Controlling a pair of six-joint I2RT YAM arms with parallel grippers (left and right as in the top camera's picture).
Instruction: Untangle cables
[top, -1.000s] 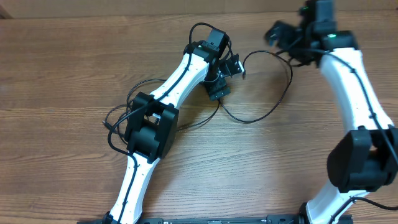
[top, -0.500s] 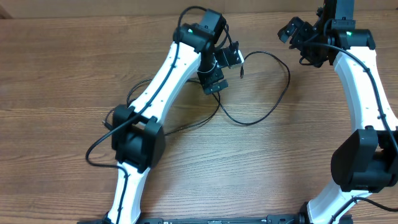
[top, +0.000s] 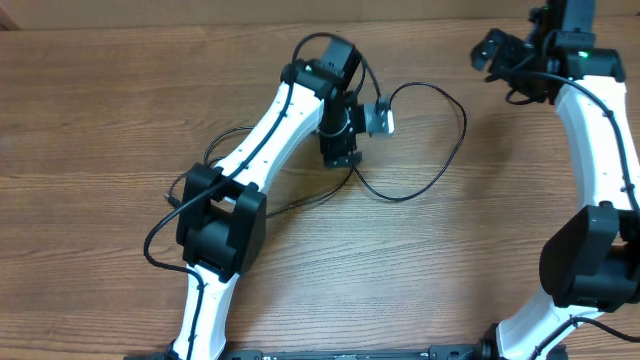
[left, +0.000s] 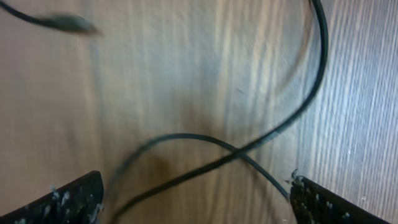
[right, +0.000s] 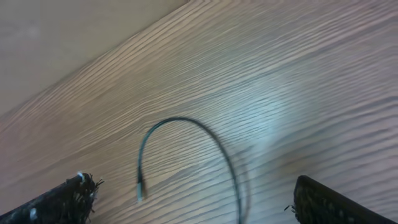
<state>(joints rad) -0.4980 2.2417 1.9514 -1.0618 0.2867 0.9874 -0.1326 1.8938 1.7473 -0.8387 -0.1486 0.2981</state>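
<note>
Thin black cables lie on the wooden table. One cable (top: 455, 150) makes a wide loop right of centre, its plug end near the left arm's wrist. Others (top: 200, 165) lie in loops partly hidden under the left arm. My left gripper (top: 340, 150) is open and empty above two crossing cables (left: 239, 149); a plug end (left: 71, 23) lies farther off. My right gripper (top: 495, 55) is open and empty, held away at the far right. Its wrist view shows a curved cable (right: 205, 137) with a plug tip (right: 140, 190) below.
Bare wooden tabletop (top: 100, 100) all around. The table's far edge runs along the top of the overhead view. The left arm's white links (top: 270, 130) cross over the left cable loops.
My left gripper has turned and shifted slightly over the cable crossing. My right gripper has moved right and away from the cable loop.
</note>
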